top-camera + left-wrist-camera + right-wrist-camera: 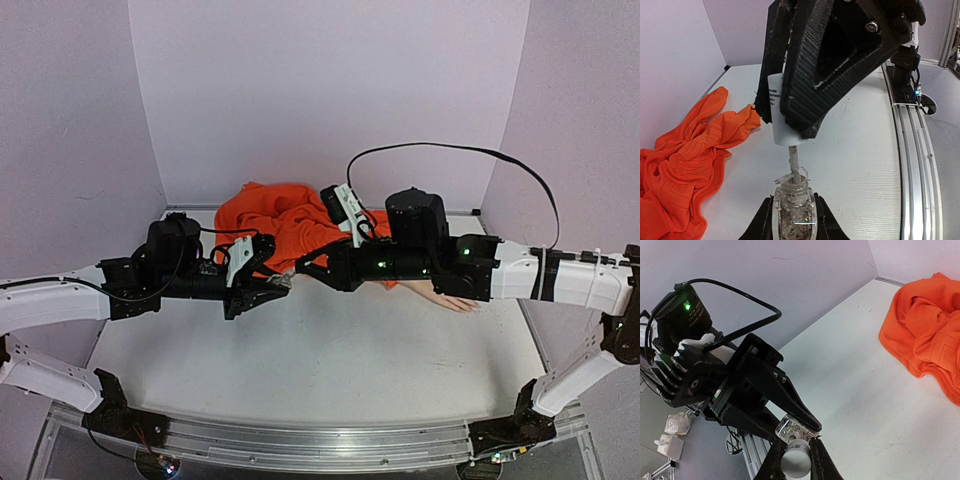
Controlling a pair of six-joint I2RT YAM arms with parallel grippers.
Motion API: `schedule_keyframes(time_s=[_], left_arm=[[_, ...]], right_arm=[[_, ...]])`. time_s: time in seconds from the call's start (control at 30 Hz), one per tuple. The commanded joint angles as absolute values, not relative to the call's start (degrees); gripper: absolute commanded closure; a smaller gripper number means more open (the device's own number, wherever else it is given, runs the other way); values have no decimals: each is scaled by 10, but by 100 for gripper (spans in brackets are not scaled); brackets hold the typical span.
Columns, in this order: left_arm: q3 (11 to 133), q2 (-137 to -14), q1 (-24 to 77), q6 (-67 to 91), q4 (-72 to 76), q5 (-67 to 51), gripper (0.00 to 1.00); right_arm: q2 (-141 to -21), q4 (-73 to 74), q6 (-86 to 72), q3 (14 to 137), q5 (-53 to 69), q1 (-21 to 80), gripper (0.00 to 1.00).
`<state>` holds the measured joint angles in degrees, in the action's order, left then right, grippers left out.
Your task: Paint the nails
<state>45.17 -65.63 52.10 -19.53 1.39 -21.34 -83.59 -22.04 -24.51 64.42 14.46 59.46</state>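
**Task status.** No nail had visibly been painted; the work stood at the polish-loading step. The left gripper (793,220) was clamped on the small clear bottle (794,200), one jaw on each side of the glass. The right gripper (796,457) was clamped on the white cap (781,117), held just to the right of the bottle. The brush stem (793,161) ran from the cap into the bottle neck, so the cap was unscrewed and drawn back, but the brush was not yet clear of the bottle. Both grippers met above the table (330,360), in front of the orange sleeve (285,220).

**Location of the task item.** The mannequin hand (452,299) lay on the table, emerging from the sleeve, well to the right of the bottle and largely beneath the right forearm. The nails were at its fingertips, near the right wall.

**Remaining work, as judged.** Withdrawing the brush, carrying it to the hand and coating each nail were all outstanding.

**Limits of visibility.**
- The nails were too small to make out in the top view, so their condition could not be confirmed.
- Neither wrist view showed the hand.
- Most of the hand was covered by the right arm.
- The bristles sat inside the bottle neck, so their load could not be read.
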Motion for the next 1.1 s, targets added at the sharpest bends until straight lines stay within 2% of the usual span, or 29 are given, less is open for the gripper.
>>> schedule_keyframes(time_s=[0.0,0.87,1.07], left_arm=[[464,-647,523,-194,27,-224,100],[462,-636,524,-193,27,-227,100],[462,-632,524,-188,27,-238,100]], right_arm=[[-821,-263,-247,652,162,600,100],[-865,-260,-263,649,166,600,100],[-868,-256,-208,651,205,594,100]])
